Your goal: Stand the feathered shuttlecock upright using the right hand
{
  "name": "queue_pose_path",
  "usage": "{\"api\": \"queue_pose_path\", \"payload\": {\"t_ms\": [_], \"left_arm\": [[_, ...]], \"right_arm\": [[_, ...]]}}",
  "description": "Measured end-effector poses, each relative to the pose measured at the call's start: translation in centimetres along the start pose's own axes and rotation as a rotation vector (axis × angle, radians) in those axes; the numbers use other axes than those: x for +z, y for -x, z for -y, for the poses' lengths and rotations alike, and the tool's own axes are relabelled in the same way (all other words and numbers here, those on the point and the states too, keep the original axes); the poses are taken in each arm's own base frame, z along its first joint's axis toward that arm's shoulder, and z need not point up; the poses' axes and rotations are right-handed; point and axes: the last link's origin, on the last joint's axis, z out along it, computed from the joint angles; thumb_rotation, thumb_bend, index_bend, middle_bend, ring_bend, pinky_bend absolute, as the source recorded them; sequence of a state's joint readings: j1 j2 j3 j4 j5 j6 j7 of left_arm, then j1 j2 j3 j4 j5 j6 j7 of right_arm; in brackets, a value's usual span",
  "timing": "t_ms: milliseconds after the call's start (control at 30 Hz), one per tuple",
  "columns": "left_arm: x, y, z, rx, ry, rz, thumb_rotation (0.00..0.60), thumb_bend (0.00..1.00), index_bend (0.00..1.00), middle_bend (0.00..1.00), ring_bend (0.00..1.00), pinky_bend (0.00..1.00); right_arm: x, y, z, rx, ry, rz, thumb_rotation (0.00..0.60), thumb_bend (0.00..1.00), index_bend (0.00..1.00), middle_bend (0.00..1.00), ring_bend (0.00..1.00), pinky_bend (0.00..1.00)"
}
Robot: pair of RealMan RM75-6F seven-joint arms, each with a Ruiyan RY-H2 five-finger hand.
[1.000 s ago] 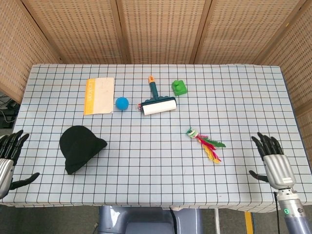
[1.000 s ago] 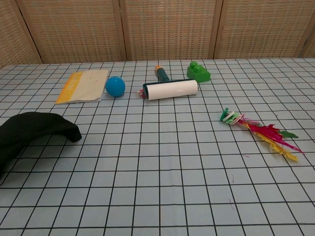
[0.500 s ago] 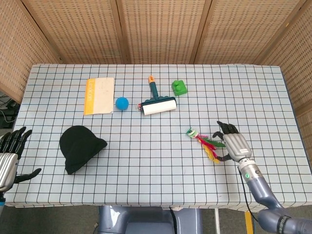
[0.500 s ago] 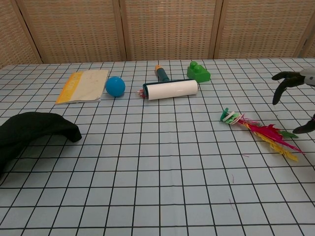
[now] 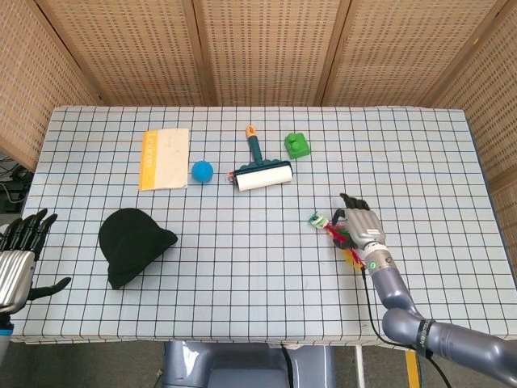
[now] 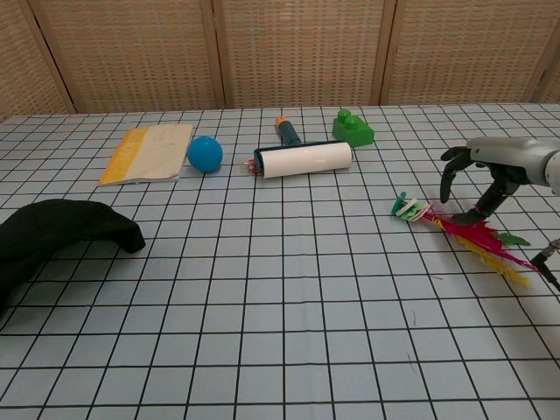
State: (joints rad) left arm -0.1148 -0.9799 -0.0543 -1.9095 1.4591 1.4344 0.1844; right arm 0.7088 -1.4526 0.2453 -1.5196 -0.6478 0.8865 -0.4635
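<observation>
Shuttlecock [image 5: 338, 235] lies flat on the checked worktop [image 5: 258, 291], toward its right edge and nearer the front, its green-and-white base pointing left and its red, yellow and green feathers trailing right. The right hand [image 5: 359, 227] hangs just above the feathers with its fingers [image 6: 448, 179] apart and curled downward, holding nothing; whether a fingertip touches the feathers I cannot tell. To do this step well, the hand should probably close around the stem just behind the base, not on the loose feather tips, so the base can be tipped down onto the cloth. Nothing crowds the approach: a lint roller [image 5: 261, 172] and green block [image 5: 297, 145] sit well apart toward the back edge, with a blue ball [image 5: 202, 170], booklet [image 5: 165, 158] and black hat [image 5: 133, 244] further left. The left hand [image 5: 19, 259] waits open off the front left corner.
</observation>
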Motion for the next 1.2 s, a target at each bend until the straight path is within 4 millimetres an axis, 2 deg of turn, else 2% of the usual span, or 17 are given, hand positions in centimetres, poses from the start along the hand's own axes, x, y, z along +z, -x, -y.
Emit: {"api": "queue_pose_path", "payload": {"t_ms": [600, 933, 1200], "left_arm": [[-0.2, 0.2, 0.0, 0.003, 0.008, 0.01, 0.6, 0.0, 0.0, 0.0, 0.0, 0.0], [-0.3, 0.2, -0.1, 0.002, 0.008, 0.009, 0.6, 0.0, 0.0, 0.0, 0.0, 0.0], [-0.3, 0.2, -0.1, 0.002, 0.012, 0.011, 0.6, 0.0, 0.0, 0.0, 0.0, 0.0]], "right_arm": [[-0.5, 0.8, -1.2, -0.06, 0.032, 0.052, 0.6, 0.55, 0.5, 0.0, 0.0, 0.0], [-0.2, 1.1, -2.1, -0.106, 0.05, 0.065, 0.6, 0.7, 0.6, 0.0, 0.0, 0.0], [-0.1, 0.9, -2.2, -0.129, 0.05, 0.042, 0.6, 0.72, 0.78, 0.0, 0.0, 0.0]]}}
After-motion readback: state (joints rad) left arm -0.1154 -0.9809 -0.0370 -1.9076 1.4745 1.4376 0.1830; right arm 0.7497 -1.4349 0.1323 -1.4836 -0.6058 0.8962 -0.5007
